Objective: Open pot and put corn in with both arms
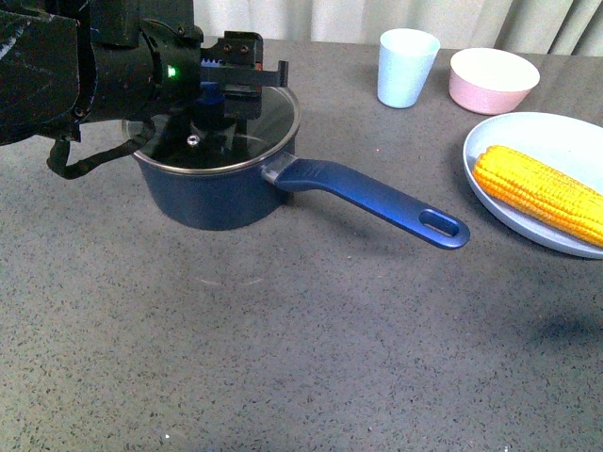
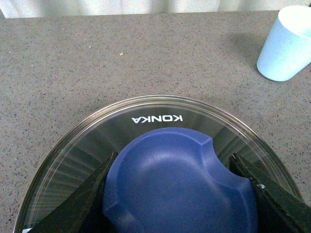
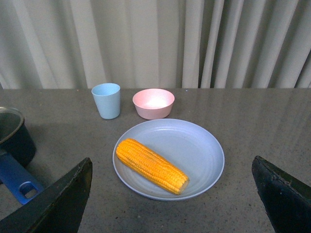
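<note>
Now, over grey table (image 1: pixel 283 367), left jaws clamp lid knob (image 2: pixel 175 189), right jaws gape empty.

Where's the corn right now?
Front view: the corn lies on the pale blue plate at the far right, just in front of the pink bowl, right of the pot handle.

Staged kitchen bench: speckled grey counter (image 1: pixel 283 358), curtain (image 3: pixel 146 43) backdrop.
</note>
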You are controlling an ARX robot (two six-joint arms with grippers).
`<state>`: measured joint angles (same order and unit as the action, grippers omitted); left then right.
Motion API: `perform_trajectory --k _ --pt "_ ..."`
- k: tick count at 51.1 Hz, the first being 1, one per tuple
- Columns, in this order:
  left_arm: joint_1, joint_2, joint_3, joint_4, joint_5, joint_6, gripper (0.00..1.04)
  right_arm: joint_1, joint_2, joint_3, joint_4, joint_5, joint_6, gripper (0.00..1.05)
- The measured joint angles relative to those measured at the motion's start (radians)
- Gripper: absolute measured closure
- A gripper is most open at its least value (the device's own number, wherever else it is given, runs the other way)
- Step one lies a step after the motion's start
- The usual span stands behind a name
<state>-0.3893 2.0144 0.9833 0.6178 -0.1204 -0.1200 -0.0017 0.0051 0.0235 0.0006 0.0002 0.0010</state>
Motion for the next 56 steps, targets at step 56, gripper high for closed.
perform_trajectory --k 56 --pt "0.423 -0.145 -0.331 0.218 -0.029 -0.014 0.45 0.0 0.0 0.0 0.0 0.0 0.0 0.09"
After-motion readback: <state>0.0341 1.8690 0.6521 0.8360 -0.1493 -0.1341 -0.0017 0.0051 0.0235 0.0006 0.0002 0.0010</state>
